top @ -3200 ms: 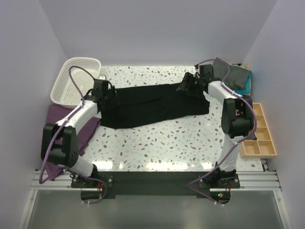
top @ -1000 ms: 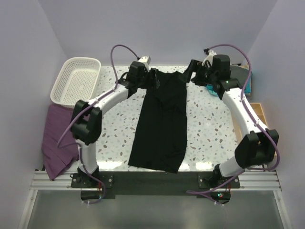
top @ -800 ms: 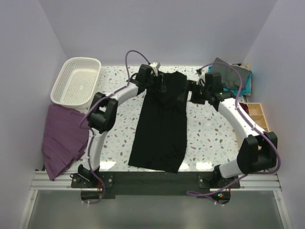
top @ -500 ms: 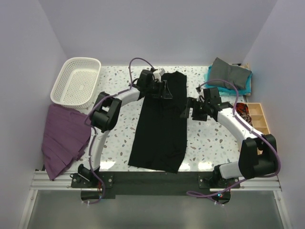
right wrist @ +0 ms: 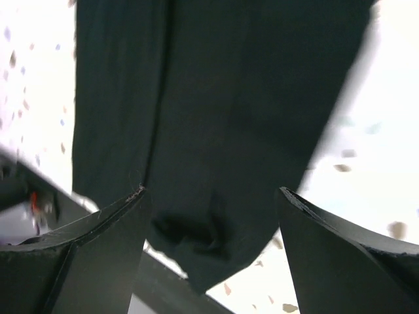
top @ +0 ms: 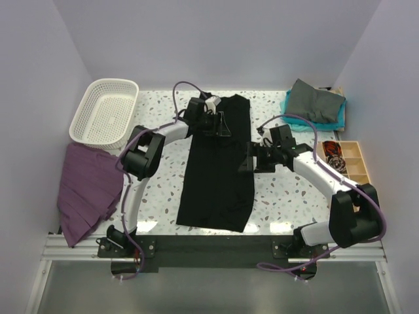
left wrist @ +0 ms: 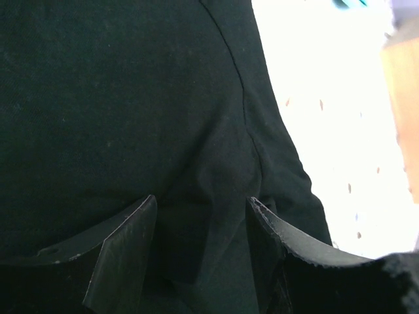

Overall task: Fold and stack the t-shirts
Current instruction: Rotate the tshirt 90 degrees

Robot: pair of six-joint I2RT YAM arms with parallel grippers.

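- The long black fabric t-shirt [top: 219,167] is folded into a narrow strip. It lies flat on the speckled white desk [top: 163,190], running from the far middle to the near edge.
- The left hand [top: 218,124] is over the strip's far end, released, with its fingers apart.
- The right hand [top: 252,159] is at the strip's right edge, spread wide and gripping nothing.
- A dark grey folded tee [top: 314,101] rests on a teal tee [top: 338,119] in the far right corner.

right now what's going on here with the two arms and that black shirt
The black t-shirt lies as a long narrow strip down the middle of the table. The left claw is open over its far end, the right claw open at its right edge. A dark grey t-shirt sits on a teal one in the far right corner.
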